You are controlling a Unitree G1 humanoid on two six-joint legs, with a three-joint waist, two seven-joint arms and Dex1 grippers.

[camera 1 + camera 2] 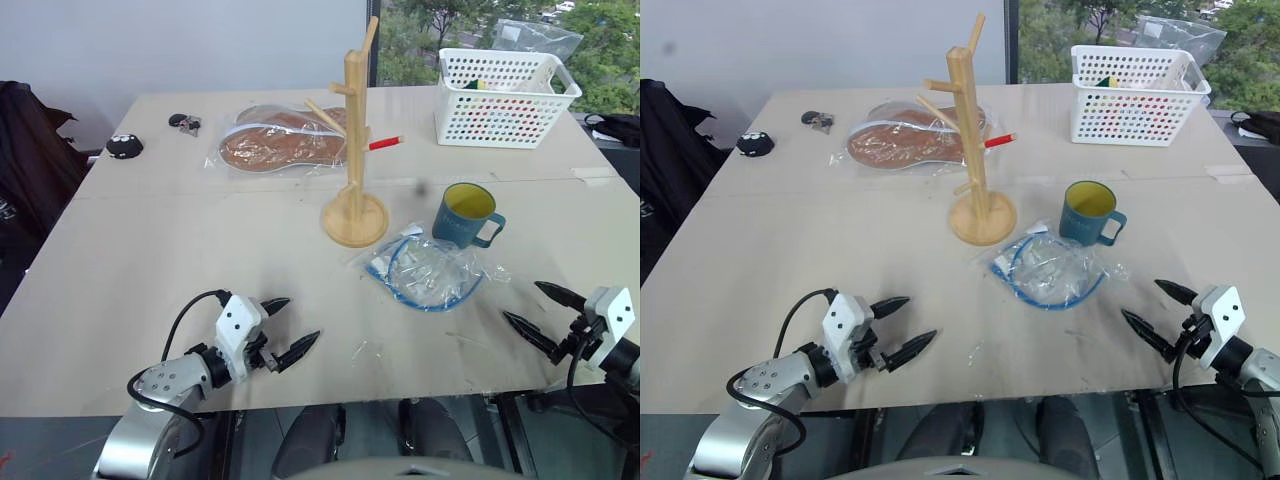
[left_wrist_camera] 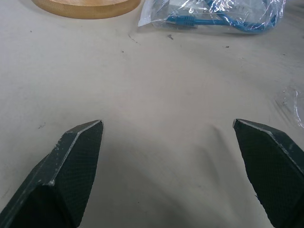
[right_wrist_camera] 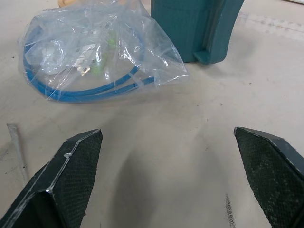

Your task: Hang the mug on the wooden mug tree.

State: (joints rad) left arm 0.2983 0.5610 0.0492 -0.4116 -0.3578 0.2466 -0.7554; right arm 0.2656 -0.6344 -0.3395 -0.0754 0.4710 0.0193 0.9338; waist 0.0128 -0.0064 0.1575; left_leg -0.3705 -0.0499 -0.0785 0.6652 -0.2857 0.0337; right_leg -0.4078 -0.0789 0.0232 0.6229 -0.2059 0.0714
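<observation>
Mug (image 1: 466,214) upright right of wooden mug tree (image 1: 354,150), apart, my left gripper (image 1: 284,330) and right gripper (image 1: 541,314) near, both spread wide, empty.

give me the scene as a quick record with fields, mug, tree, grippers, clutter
mug: small teal-blue ceramic mug with yellow inside, upright on the table, handle toward the robot's right, not hung
tree: tall light-wood mug tree on a round base, pegs bare, left of the mug
left gripper: open, empty, over the table's near edge
right gripper: open, empty, nearer than the mug
clutter: clear plastic bag with blue cable before the mug; white perforated basket at the far right
</observation>
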